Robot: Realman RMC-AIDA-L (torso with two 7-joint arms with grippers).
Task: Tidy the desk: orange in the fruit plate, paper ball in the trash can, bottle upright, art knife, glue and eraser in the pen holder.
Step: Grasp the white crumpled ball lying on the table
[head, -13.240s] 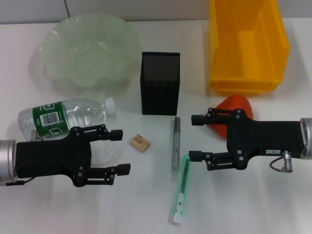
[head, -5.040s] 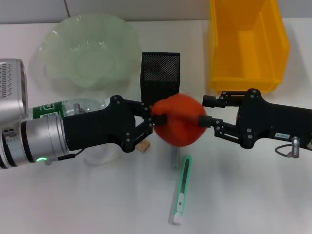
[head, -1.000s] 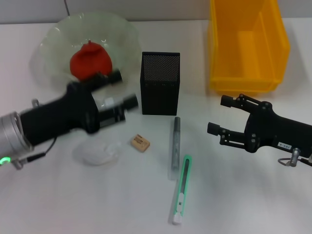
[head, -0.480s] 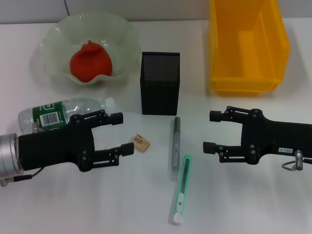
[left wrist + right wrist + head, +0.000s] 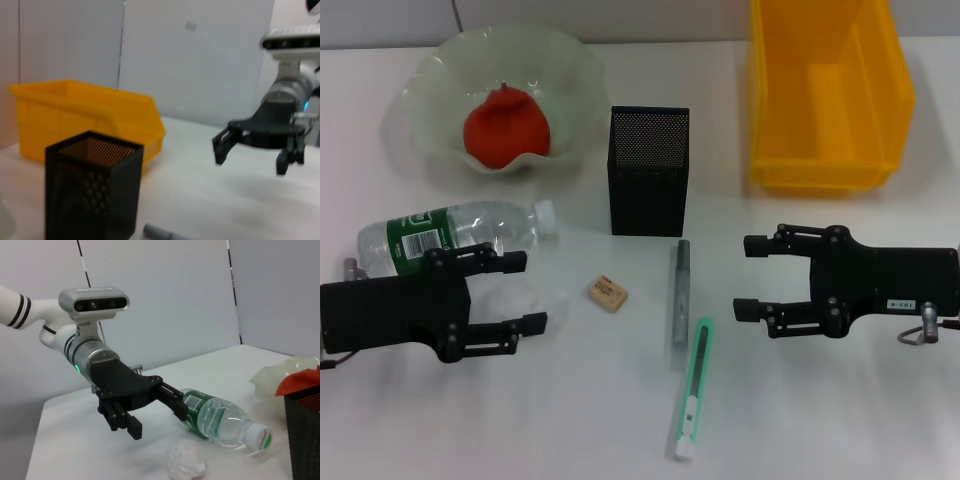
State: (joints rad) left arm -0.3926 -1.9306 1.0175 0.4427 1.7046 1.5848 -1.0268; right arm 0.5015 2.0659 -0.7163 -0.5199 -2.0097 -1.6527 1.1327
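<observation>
Paper ball (image 5: 510, 297) is the likely next thing to clear: it lies on the white worktop (image 5: 840, 420) just beside the lying bottle (image 5: 450, 238), between the fingers of the left tool (image 5: 518, 292), which hangs over it with its jaws spread and nothing held. In the right wrist view the ball (image 5: 186, 459) sits in front of the bottle (image 5: 220, 420), apart from it, with the left tool (image 5: 150, 407) above and behind.

To take it well, I would lower the left tool straight down until both fingers straddle the crumpled paper, then close gently; the paper is light and will squash, so a firm squeeze matters less than centring it. The bottle's side is close to one finger, so a descent slightly away from it would avoid nudging it into a roll. The yellow bin (image 5: 825, 95), which I take for the trash can, stands on the far right, well apart, so a handover or a long reach seems needed.

The orange (image 5: 505, 122) already rests in the fruit plate (image 5: 425, 85). The eraser (image 5: 607, 293), the grey glue stick (image 5: 678, 300) and the green art knife (image 5: 691, 385) lie loose before the black mesh pen holder (image 5: 649, 170). The right tool (image 5: 752, 277) hovers open and empty near the glue stick.
</observation>
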